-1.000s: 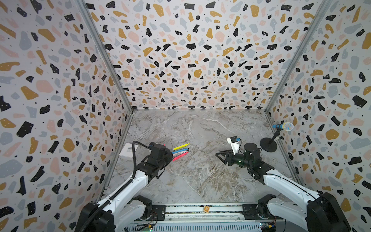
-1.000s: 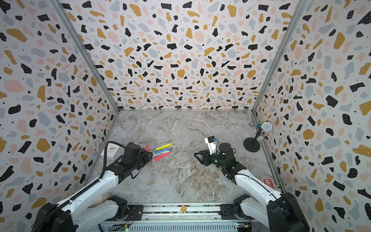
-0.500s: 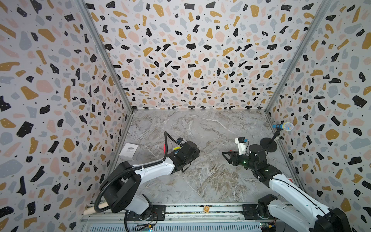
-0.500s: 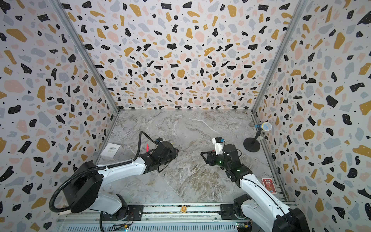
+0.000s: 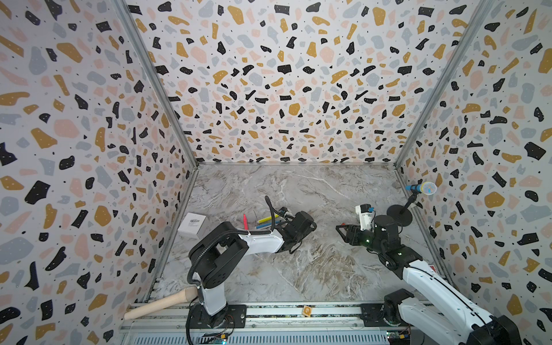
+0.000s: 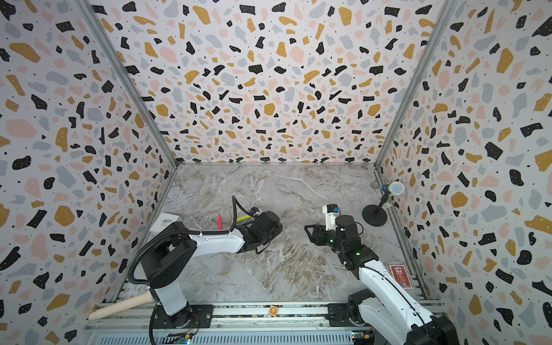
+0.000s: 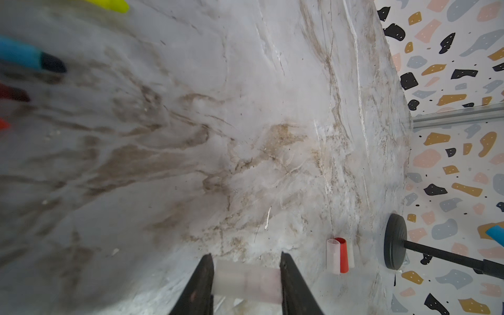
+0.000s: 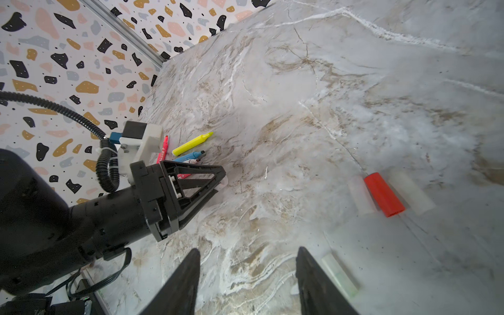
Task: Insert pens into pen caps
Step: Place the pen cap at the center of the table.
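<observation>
— What is held, and where?
— A short frosted tube (image 7: 246,281), faintly pink and judged a cap, is clamped crosswise in the left gripper (image 7: 245,256), well short of the red-orange cap (image 7: 342,255).
— What has been changed?
— The left arm (image 5: 260,239) has been swung off the pens (image 5: 267,221), which lay at its jaws a second ago; they are now left behind it, farther from the red-orange cap. The right gripper (image 8: 248,252) has been spread wider; only bare table (image 8: 245,191) is seen between its jaws.
— And for the task?
— A meeting mid-table is probably being prepared. Bare tips are seen on the yellow pen (image 8: 192,143) and the blue pen (image 8: 189,156).
— The pose?
— The left arm is stretched low towards the red-orange cap. The right arm (image 5: 388,242) is bent low, its jaws near that cap, which is flanked by two clear caps (image 8: 360,195).
</observation>
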`<state>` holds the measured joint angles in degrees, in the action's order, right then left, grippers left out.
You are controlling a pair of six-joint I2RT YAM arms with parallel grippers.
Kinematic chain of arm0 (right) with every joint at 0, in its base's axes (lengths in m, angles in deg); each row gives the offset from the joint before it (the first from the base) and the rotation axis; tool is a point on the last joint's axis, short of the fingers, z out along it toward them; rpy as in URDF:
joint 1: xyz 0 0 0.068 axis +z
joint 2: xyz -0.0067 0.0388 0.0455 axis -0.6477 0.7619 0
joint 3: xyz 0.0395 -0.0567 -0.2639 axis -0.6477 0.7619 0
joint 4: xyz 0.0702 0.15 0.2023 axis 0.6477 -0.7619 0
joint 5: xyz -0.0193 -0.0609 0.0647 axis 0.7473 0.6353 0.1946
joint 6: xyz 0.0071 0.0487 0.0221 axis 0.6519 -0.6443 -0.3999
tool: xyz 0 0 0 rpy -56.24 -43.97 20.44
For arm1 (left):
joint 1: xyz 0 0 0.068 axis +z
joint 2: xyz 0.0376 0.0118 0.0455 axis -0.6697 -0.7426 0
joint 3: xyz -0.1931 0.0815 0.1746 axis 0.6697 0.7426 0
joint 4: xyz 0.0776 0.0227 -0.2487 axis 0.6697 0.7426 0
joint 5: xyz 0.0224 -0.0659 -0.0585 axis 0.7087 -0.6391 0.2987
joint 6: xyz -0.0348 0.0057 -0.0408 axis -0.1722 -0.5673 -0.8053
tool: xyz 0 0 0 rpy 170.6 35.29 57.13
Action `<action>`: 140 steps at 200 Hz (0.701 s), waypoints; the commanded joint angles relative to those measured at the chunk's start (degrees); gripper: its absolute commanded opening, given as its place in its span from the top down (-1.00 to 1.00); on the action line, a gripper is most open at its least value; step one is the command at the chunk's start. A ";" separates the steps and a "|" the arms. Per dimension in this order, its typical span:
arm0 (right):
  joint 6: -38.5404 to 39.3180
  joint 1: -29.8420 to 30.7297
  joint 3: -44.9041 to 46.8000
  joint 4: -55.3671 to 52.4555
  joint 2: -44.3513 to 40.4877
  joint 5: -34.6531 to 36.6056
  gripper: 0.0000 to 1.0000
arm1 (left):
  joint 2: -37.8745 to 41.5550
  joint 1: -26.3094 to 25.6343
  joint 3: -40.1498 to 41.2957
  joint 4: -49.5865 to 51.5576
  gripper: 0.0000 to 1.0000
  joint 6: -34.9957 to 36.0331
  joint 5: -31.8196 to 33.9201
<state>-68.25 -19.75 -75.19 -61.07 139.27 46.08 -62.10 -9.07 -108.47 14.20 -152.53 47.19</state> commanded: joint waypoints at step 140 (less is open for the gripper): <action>-1.61 -1.07 0.42 0.57 -0.41 -0.97 -0.17 | -0.51 -1.28 -3.54 6.57 -0.02 1.25 3.87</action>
<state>-69.46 -20.45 -74.82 -60.87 139.29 45.78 -64.37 -9.85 -110.68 18.92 -152.66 49.75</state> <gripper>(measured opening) 0.582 0.503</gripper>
